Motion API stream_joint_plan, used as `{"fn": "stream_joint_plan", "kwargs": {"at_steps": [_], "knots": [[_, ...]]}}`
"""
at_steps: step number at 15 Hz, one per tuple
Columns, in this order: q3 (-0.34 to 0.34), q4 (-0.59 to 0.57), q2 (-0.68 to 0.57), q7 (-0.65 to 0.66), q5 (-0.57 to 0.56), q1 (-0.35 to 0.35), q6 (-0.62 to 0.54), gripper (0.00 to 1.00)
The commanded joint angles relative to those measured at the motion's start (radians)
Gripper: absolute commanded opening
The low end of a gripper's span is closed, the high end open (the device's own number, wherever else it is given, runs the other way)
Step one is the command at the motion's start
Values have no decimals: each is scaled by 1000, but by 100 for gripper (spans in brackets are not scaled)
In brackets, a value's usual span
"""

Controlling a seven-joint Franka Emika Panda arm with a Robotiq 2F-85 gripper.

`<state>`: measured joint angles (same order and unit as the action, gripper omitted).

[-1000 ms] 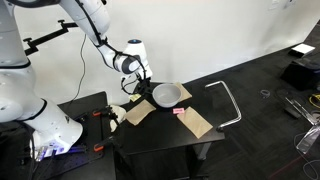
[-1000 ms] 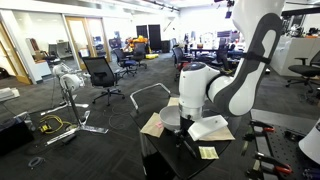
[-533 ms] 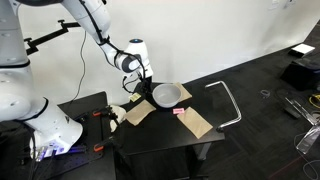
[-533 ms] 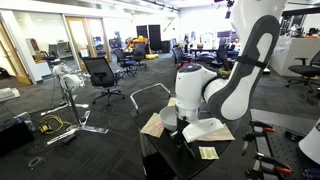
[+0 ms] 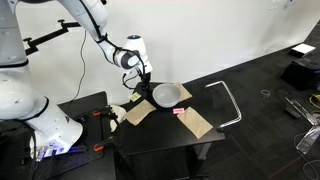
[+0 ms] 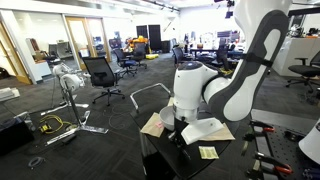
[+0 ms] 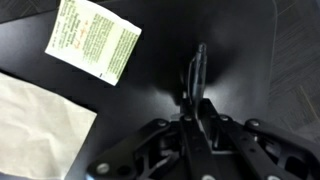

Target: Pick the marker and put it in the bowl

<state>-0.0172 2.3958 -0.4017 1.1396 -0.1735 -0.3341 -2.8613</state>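
In the wrist view a dark slim marker sticks out from between my gripper's fingers, which are shut on it above the black table top. In an exterior view the gripper hangs just left of the round silvery bowl, beside a cardboard piece. In the exterior view from across the table, the arm's bulk hides part of the bowl.
A green-and-white paper packet and a pale sheet lie near the gripper. A pink item rests on another cardboard piece. A metal tube frame stands beside the table. Office chairs stand further off.
The jaws have closed from wide open onto the marker. The wrist has shifted slightly sideways; the bowl and cardboard have not moved.
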Motion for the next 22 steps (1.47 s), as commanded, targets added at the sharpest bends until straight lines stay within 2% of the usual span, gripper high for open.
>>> {"fn": "stream_joint_plan", "kwargs": {"at_steps": [1, 3, 5, 10, 16, 22], "knots": [[-9, 40, 116, -55, -3, -40, 38, 4], [-23, 45, 169, -52, -37, -61, 54, 4], [-21, 40, 216, -58, -66, -51, 69, 4], [5, 9, 286, -148, -77, 39, 97, 4], [-1, -29, 273, -309, -37, 154, 96, 4], [-17, -54, 230, -401, 23, 229, 132, 4]]}}
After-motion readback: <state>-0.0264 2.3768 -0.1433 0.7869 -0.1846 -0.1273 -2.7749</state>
